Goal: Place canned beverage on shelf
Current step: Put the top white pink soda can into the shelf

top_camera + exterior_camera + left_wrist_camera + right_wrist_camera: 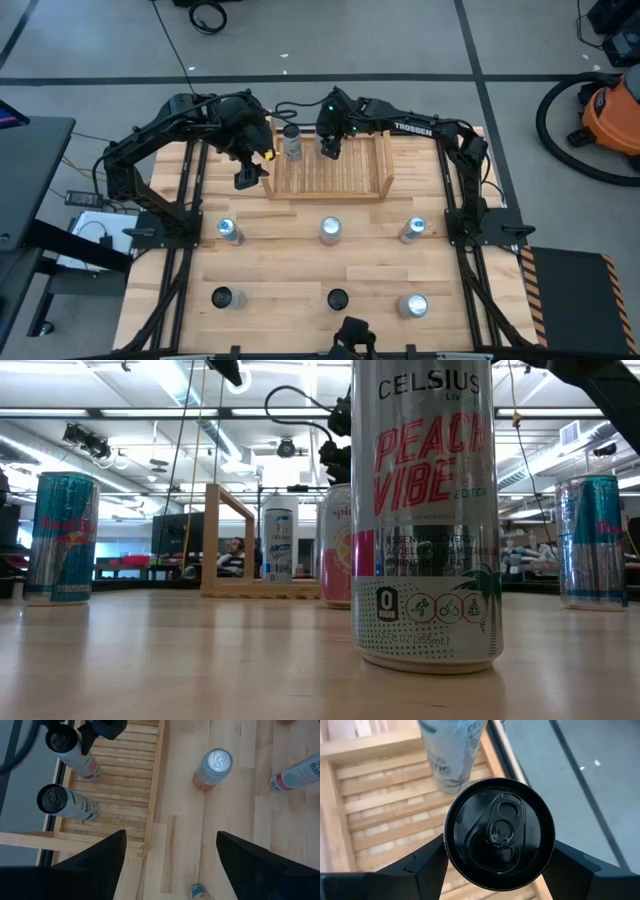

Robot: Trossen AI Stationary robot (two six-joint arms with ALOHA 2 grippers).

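- Black-topped can [500,834] sits clamped between the right gripper's [329,146] two fingers, one pressed on each side of it, over the slatted base of the shelf [366,172], toward the rack's back rail at about 12 o'clock on the table.
- Doing this step well, in my judgement, means lowering the can straight down until its base sits flat across the slats, not bridging a gap at a tilt, and only then parting the fingers and lifting clear vertically.
- White can [292,142] stands already on the shelf just beside the held one, at its 9 o'clock in the high view; it is the nearest thing to bump, so any sideways drift should go away from it.
- Left gripper [245,178] hovers with its fingers spread wide and empty near the shelf's left side board, at roughly 10 o'clock on the table; it is close to the rack but apart from both cans.
- Six more cans wait on the table [270,265] in two rows toward 6 o'clock, among them a silver-topped can [330,229] in the middle of the row closer to the shelf, all well apart from the shelf and out of the way.
- Whether the held can already touches the slats I cannot tell.
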